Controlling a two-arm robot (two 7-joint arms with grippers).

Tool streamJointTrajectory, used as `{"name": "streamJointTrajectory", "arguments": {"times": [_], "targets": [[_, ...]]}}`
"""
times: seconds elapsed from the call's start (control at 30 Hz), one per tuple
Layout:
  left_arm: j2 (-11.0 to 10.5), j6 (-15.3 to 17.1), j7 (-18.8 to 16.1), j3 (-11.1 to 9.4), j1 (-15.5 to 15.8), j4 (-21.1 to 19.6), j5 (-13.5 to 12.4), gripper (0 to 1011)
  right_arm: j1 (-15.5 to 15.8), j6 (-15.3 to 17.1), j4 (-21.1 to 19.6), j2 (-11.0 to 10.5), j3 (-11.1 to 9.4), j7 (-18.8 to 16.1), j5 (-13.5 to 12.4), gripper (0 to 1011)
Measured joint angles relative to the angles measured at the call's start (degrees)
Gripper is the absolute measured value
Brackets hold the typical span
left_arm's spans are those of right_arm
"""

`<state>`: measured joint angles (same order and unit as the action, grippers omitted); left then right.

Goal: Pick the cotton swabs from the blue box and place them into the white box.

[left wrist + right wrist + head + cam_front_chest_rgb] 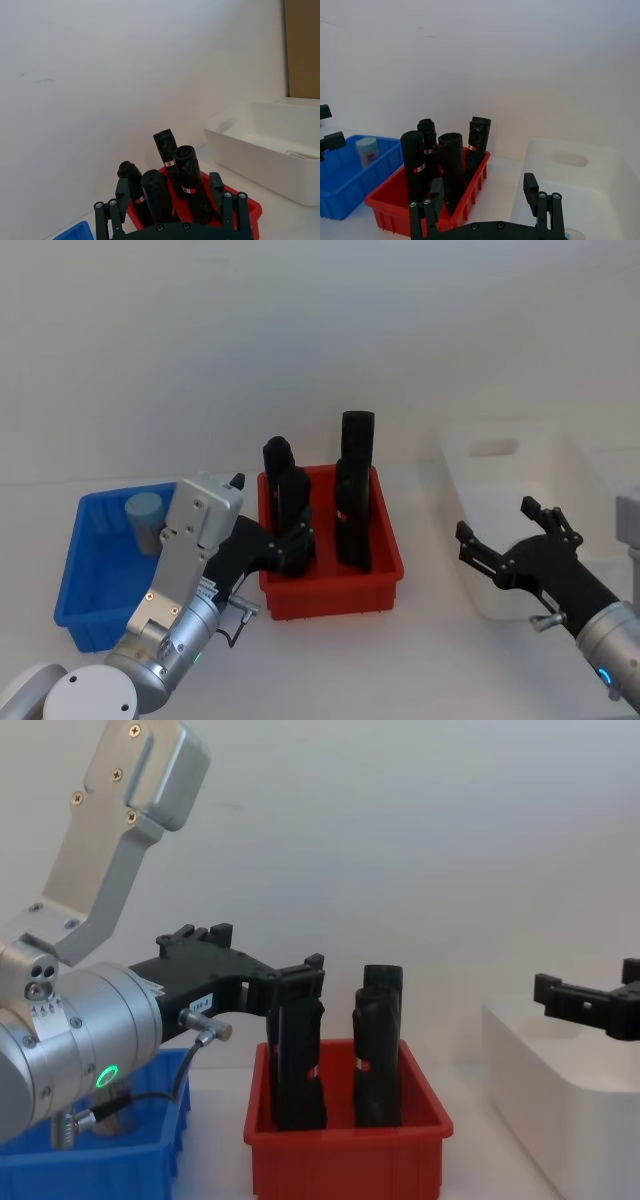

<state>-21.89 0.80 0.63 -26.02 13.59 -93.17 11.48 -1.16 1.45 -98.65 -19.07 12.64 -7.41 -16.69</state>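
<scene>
While the head view looks down on the tabletop [420,660], one jar of cotton swabs [143,517] stands in the blue box [85,585], and the left end effector [285,545], fingers apart, hangs beside the red bin [330,585]. Right of it, the right end effector [505,540], also spread, hovers over the white box [500,490]

From the right wrist, the jar [367,151] sits upright in the blue box [340,185]
</scene>
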Motion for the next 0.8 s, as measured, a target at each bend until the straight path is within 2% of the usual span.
{"name": "streamJointTrajectory", "arguments": {"times": [0.37,0.6,0.8], "targets": [[0.0,0.0,0.0,0.0,0.0,0.0,0.0,1004,-7.3,-1.2,8.9,2.0,-0.1,-7.7,0.3,1002],[0.0,0.0,0.0,0.0,0.0,0.0,0.0,1004,-13.8,-2.5,17.1,4.4,0.6,-12.6,1.7,1002],[0.0,0.0,0.0,0.0,0.0,0.0,0.0,1004,-18.0,-3.5,22.8,6.2,1.2,-15.5,2.6,1002]]}}
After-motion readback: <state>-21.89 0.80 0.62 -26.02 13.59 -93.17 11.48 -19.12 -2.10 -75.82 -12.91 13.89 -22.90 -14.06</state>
